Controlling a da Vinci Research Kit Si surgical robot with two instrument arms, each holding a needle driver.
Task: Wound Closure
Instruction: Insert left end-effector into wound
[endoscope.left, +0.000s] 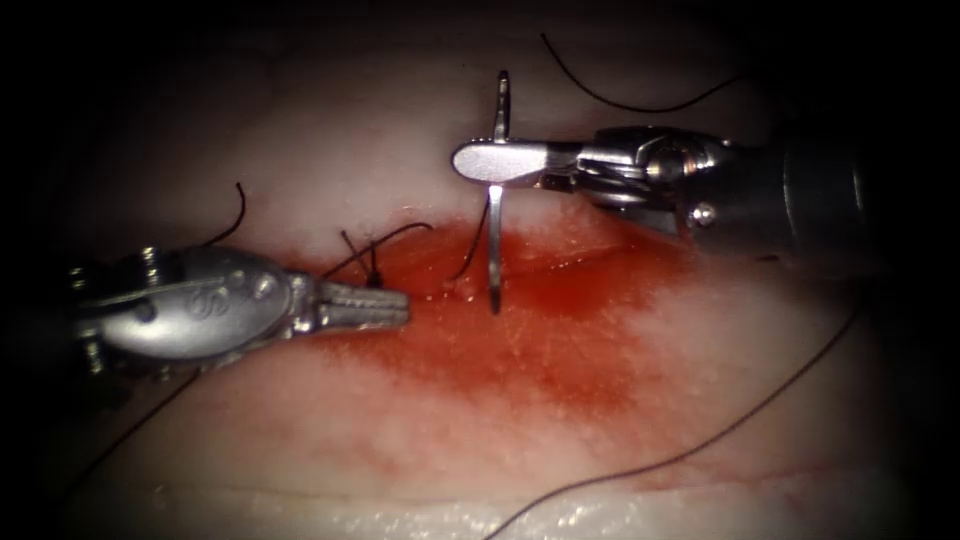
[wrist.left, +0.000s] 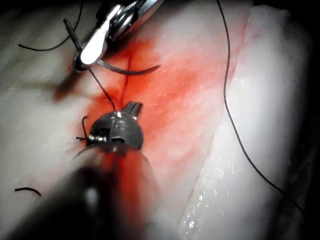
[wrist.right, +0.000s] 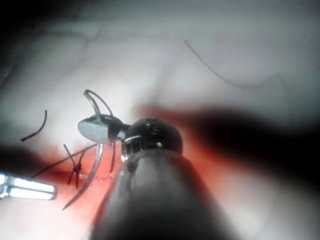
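The right tool (endoscope.left: 468, 163) comes in from the right with its jaws shut on the curved needle (endoscope.left: 495, 250), gripping it about a third of the way from its tail. The needle hangs point down over the red cut (endoscope.left: 560, 268), and its tip (wrist.left: 156, 66) is free above the tissue, not in it. Thread (endoscope.left: 470, 255) runs from the needle down into the tissue by the cut. The left tool (endoscope.left: 398, 305) lies low on the left of the needle, jaws shut with nothing between them, just below a tied knot (endoscope.left: 374, 272) with short tails.
Red fluid (endoscope.left: 540, 350) stains the tissue around the cut. A long strand of thread (endoscope.left: 700, 452) sweeps across the lower right, another loops at the back (endoscope.left: 640, 108), and a loose cut end (endoscope.left: 236, 215) lies at the left. The pale tissue edge (endoscope.left: 420, 515) runs along the front.
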